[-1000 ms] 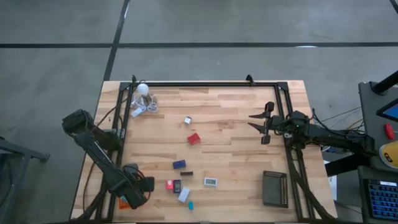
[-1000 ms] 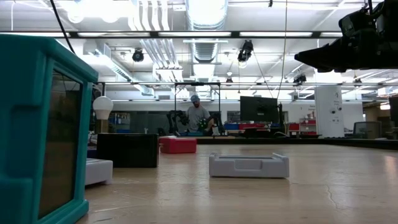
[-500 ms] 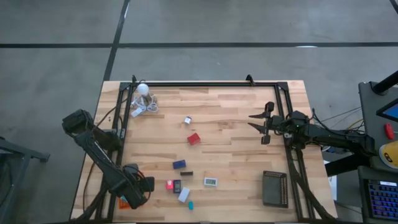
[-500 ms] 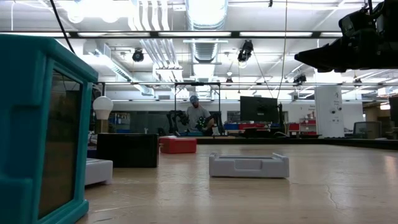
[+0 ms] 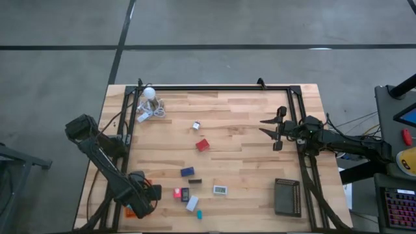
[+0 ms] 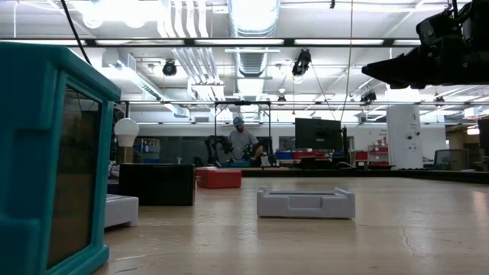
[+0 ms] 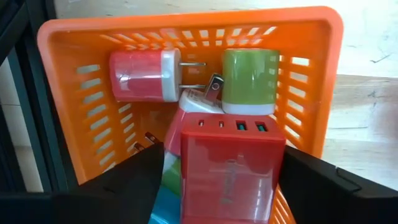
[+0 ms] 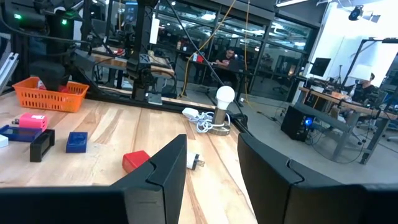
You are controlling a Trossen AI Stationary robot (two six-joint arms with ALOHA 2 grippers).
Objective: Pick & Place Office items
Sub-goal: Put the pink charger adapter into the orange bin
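Red charger (image 7: 231, 171) released by left end effector (image 7: 217, 186) above orange tray (image 7: 311, 74).

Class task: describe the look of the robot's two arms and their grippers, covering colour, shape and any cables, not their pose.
Both arms are dark, near-black jointed links. The right gripper ends in two black, angular fingers with flat faceted faces. The left gripper has the same broad black fingers. Thin dark cables trail by the right arm's base, and a dark cable runs at the left wrist. No markings are legible.
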